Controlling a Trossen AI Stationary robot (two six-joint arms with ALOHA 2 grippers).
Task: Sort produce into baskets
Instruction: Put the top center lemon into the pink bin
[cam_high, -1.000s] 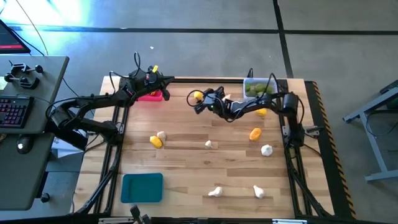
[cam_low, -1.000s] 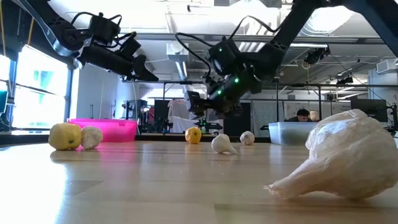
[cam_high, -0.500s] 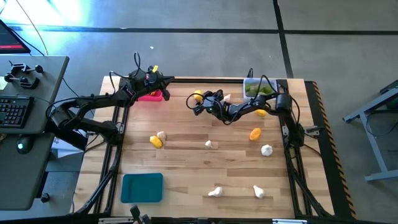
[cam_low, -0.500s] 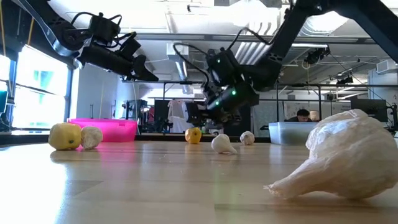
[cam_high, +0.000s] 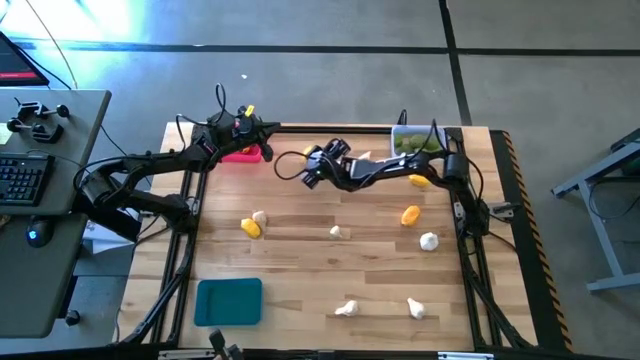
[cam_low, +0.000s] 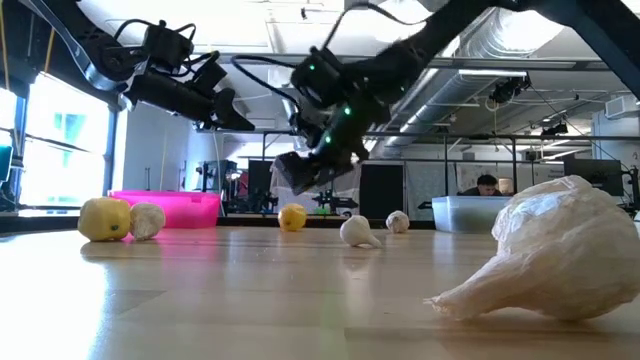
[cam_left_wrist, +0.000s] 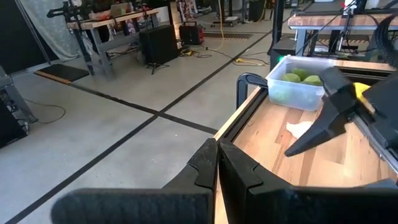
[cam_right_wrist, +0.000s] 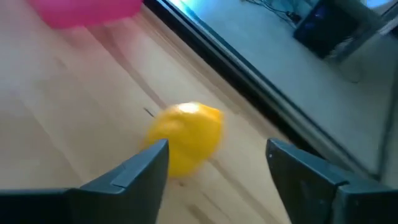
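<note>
Lemon (cam_right_wrist: 185, 138), bright yellow, knobbly-ended

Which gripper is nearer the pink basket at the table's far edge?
Left. The left gripper hangs shut just above the pink basket, at its far right corner. The right gripper is farther right, open around a yellow lemon near the far edge.

The middle of the surface (cam_high: 330, 270) lies largely bare — only a small garlic bulb (cam_high: 336, 232) sits there. Along the far edge, the right arm stretches across from the clear bin (cam_high: 415, 142) toward the pink bin (cam_high: 243, 153), its open pincer (cam_high: 305, 172) low over a lemon (cam_right_wrist: 185, 137). The left pincer (cam_high: 268, 128), closed, hangs above the pink bin. The teal bin (cam_high: 229, 301) blocks the near-left corner.
</note>
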